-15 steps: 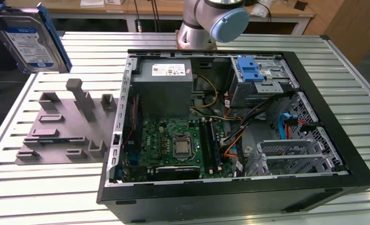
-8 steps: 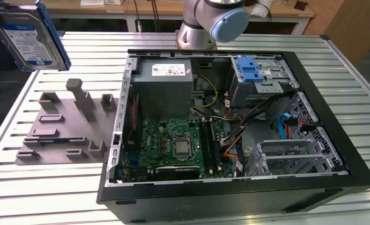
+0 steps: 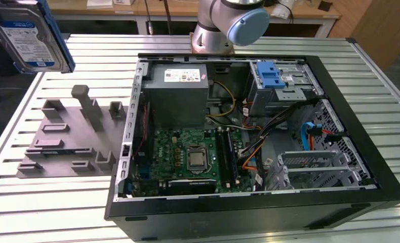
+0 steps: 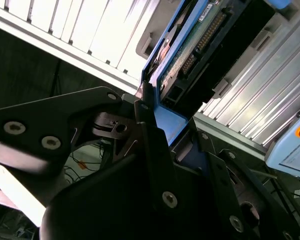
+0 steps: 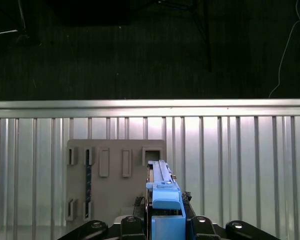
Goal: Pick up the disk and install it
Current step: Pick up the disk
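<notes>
A: Where was the disk [image 3: 26, 38]?
B: Up off the counter [image 3: 51, 202], at ten o'clock from the open case [image 3: 254, 201] in the exterior view (label facing the camera).
A: And the claw [image 5: 167, 222]?
B: Clamped on the disk, edge-on over the grey holder [image 5: 115, 170] in the first wrist view.

The disk [image 3: 26, 35] is showing a silver-grey metal body under a glossy blue-and-white label, with smooth blue plastic rails [image 5: 165, 200] edging it and a bare green circuit board [image 4: 190, 50] on one face. The gripper [image 4: 177, 145] is showing matt black fingers [image 4: 155, 150]. The ribbed metal table [image 3: 51, 212] is shining brightly, while the grey plastic fixture [image 3: 72, 136] and the black computer case [image 3: 254, 208] are looking matt.
</notes>
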Tool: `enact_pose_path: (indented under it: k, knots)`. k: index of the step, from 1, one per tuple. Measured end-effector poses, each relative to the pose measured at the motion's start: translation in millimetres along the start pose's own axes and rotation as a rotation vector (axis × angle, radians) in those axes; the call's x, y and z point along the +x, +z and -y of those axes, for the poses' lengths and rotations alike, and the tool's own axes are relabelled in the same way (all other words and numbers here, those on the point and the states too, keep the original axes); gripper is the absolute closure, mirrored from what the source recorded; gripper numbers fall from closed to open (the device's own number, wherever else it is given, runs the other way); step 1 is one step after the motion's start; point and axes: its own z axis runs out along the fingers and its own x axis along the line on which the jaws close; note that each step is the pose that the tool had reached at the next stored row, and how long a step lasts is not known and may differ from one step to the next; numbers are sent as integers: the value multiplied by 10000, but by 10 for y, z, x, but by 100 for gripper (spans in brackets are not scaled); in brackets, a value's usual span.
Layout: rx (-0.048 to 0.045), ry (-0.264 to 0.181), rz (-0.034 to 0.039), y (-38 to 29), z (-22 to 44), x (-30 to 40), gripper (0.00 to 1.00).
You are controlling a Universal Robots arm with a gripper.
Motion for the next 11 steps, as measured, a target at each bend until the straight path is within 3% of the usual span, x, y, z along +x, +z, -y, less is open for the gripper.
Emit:
enact_pose_path:
  k: [11]
  knots:
    - [1,0,0,-183,-5,-1,64]
